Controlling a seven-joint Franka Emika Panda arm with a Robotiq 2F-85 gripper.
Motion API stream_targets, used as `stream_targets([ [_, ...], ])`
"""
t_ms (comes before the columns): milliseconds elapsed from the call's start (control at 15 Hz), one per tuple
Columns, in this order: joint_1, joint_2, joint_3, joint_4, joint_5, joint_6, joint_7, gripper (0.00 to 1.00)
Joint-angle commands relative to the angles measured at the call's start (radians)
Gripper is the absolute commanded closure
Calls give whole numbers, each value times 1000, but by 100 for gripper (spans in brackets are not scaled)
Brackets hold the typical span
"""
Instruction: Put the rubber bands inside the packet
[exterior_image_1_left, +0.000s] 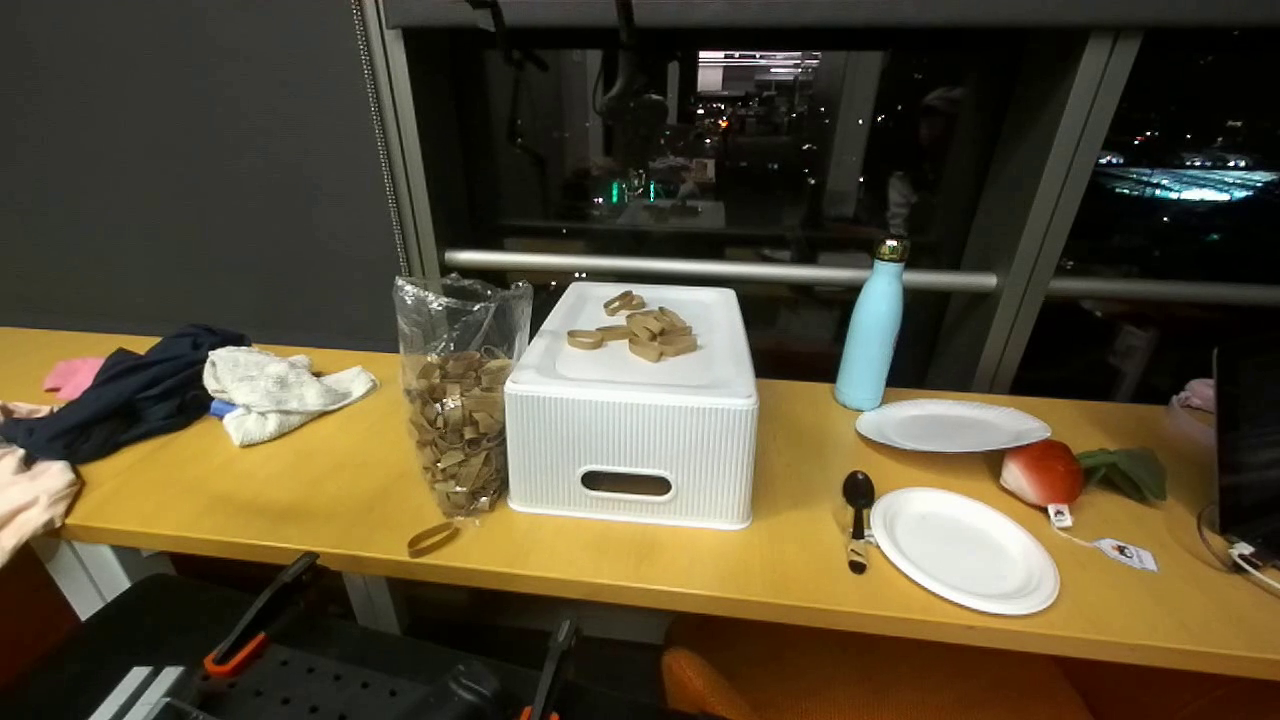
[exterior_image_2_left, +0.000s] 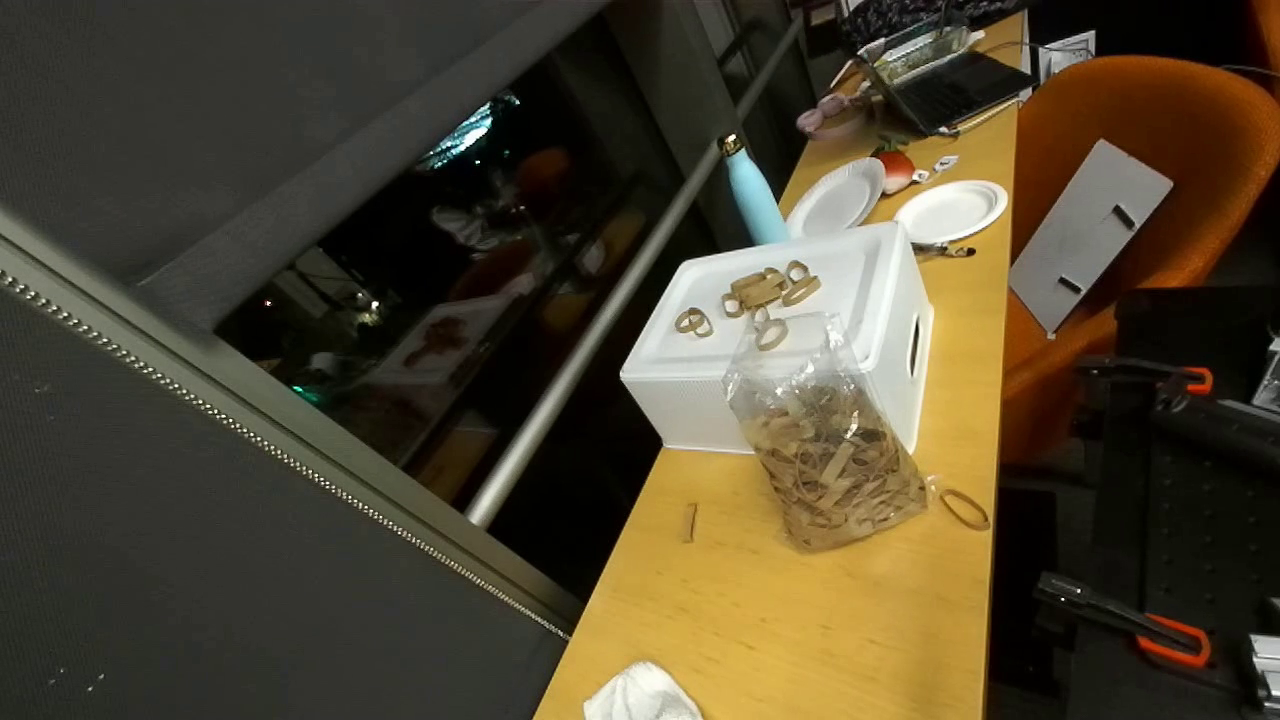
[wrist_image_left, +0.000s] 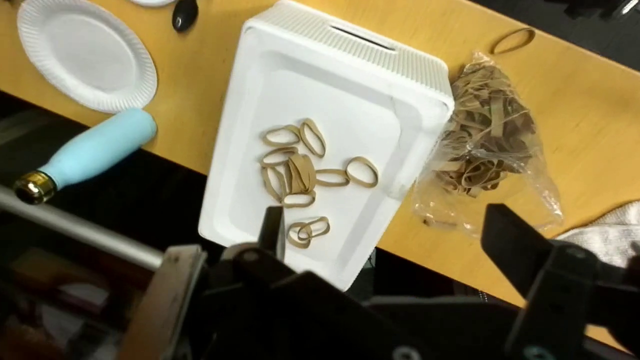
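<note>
Tan looped rubber bands (wrist_image_left: 302, 172) are lying on a white ribbed plastic box (wrist_image_left: 345, 100), wrist-view ten o'clock from the black two-fingered gripper (wrist_image_left: 386, 225) | fingers are standing wide apart, gripping nothing | clear plastic packet (wrist_image_left: 487, 155) is sitting between one and two o'clock

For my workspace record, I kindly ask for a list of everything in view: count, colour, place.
windows: count unclear, dark, background
blinds: two, grey, at windows
table: one, yellow wood, along windows
box: one, white, on table
packet: one, clear, beside box
rubber bands: many, tan, in packet, on box, on table
bottle: one, light blue, on table
plates: two, white, on table
spoon: one, dark, near plates
toy vegetable: one, red-white, near plates
cloths: several, mixed colours, on table
laptop: one, dark, table end
chair: at least one, orange, by table
panel: one, grey, at chair
platform: one, black, by table
clamps: two, black-orange, on platform
tool: one, black, open, wrist view
</note>
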Motion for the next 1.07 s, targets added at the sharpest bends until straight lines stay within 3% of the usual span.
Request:
stream_targets([
  [0,2,101,-41,41,87,77,-144,0],
  [467,-63,329,-41,190,252,52,-346,0],
  [1000,-177,597,12,392,319,-10,-465,0],
])
